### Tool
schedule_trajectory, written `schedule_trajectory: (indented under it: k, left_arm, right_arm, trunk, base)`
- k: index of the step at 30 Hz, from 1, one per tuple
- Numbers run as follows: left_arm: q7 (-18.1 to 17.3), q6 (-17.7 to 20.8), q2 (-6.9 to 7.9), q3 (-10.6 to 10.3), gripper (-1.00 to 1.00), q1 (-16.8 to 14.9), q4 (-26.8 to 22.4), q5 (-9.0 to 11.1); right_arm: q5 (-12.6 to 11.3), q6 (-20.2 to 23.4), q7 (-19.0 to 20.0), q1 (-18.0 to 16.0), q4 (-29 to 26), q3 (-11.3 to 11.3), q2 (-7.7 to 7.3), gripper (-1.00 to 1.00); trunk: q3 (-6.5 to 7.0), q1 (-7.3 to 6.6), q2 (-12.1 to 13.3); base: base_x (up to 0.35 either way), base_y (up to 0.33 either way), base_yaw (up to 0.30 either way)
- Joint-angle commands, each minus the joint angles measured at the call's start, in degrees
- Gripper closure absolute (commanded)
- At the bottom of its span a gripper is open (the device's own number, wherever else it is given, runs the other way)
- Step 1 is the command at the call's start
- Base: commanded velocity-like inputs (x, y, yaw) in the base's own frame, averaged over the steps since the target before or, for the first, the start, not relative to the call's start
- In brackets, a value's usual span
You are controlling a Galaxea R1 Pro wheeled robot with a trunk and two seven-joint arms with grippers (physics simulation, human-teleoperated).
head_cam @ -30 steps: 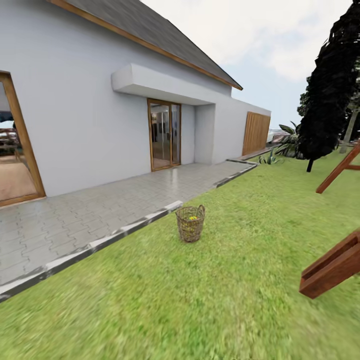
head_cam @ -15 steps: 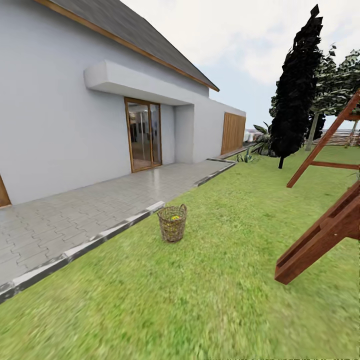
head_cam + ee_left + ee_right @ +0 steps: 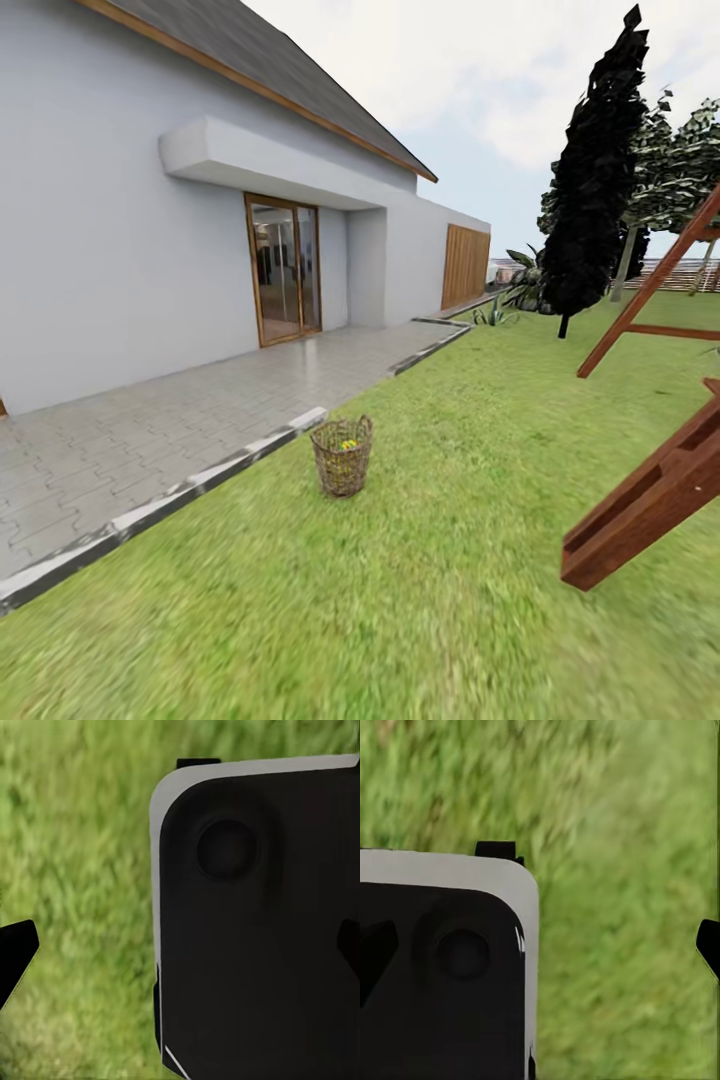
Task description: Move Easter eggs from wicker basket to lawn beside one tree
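Observation:
The brown wicker basket (image 3: 342, 458) stands upright on the lawn (image 3: 430, 590), close to the paving's kerb. A bit of yellow from the Easter eggs (image 3: 348, 443) shows inside its rim; how many there are I cannot tell. At the far right a tree (image 3: 626, 262) with a slim pale trunk rises behind the black conifer (image 3: 595, 180). In the left wrist view my left gripper (image 3: 182, 952) hangs open over grass, one dark fingertip at each side. The right gripper (image 3: 542, 949) is likewise open and empty above the grass.
A white house (image 3: 150, 250) with a glass door (image 3: 285, 268) and a paved terrace (image 3: 130, 440) fills the left. A wooden swing frame (image 3: 650, 290) and a slanting wooden beam (image 3: 650, 510) stand at the right. My own dark body panel (image 3: 262, 930) shows in both wrist views.
The camera has swung to the right, bringing more of the conifer, tree and swing frame into the picture. The basket stays where it was on the lawn.

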Motion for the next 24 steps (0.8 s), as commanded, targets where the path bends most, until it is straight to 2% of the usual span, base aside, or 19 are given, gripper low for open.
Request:
schedule_trajectory:
  k: [1,7,15,17,18,19,20,21,22,23,24]
  left_arm:
    - [0.0,0.0,-0.02,0.0,-1.0,0.0,-0.1,0.0]
    - [0.0,0.0,-0.05,0.0,-1.0,0.0,-0.2,0.1]
    - [0.1,0.1,-0.17,0.1,-1.0,0.0,-0.3,0.2]
    - [0.1,0.2,-0.05,0.1,-1.0,0.0,-1.8,0.2]
    - [0.1,1.6,0.34,0.4,-1.0,-0.1,-5.5,0.9]
    - [0.1,4.3,0.87,0.9,-1.0,-0.1,-9.0,2.3]
    - [0.1,9.0,1.63,1.7,-1.0,-0.2,-13.6,4.3]
    - [0.0,15.5,2.5,2.4,-1.0,-0.3,-19.0,6.7]
    - [0.0,23.9,3.36,2.8,-1.0,-0.3,-25.3,9.2]
    - [0.0,31.8,4.12,3.2,-1.0,-0.4,-31.3,11.3]
    - [0.0,37.9,4.92,3.4,-1.0,-0.5,-36.4,12.8]
  right_arm:
    - [0.2,-0.4,-0.1,-0.1,0.2,0.5,0.18,-1.0]
    - [0.2,-0.2,-0.1,-0.1,0.3,0.5,1.25,-1.0]
    - [-0.1,0.0,-0.3,-0.1,0.3,0.3,1.54,-1.0]
    - [-0.2,0.4,-0.9,-0.1,-0.3,0.2,1.52,-1.0]
    - [-0.2,1.9,-1.2,-0.2,-2.4,0.1,1.38,-1.0]
    - [-0.2,4.2,-1.4,-0.2,-5.5,0.1,1.33,-1.0]
    - [-0.1,8.1,-1.4,-0.2,-9.9,0.1,1.25,-1.0]
    - [-0.1,13.8,-1.5,-0.3,-15.2,0.1,1.16,-1.0]
    - [0.0,21.6,-1.5,-0.3,-21.7,0.1,1.11,-1.0]
    - [0.2,29.3,-1.6,-0.5,-28.2,0.1,1.1,-1.0]
    - [0.2,36.1,-1.6,-0.8,-34.7,0.1,1.07,-1.0]
  trunk:
    - [-0.05,0.04,0.0]
    - [-0.05,0.04,0.0]
    - [-0.05,0.04,0.0]
    - [-0.05,0.04,0.0]
    - [-0.05,0.04,0.0]
    - [-0.05,0.04,0.0]
    - [-0.05,0.04,0.0]
    - [-0.05,0.04,0.0]
    - [-0.05,0.04,0.0]
    - [-0.05,0.04,0.0]
    - [-0.05,0.04,0.0]
  base:
    - [0.341,0.0,0.0]
    - [0.342,0.0,0.0]
    - [0.342,0.054,0.0]
    - [0.342,0.107,0.0]
    - [0.342,0.048,0.0]
    - [0.342,0.036,0.0]
    - [0.342,0.05,0.0]
    - [0.342,0.063,0.0]
    - [0.342,0.071,0.0]
    - [0.342,0.076,0.0]
    - [0.342,0.079,0.0]
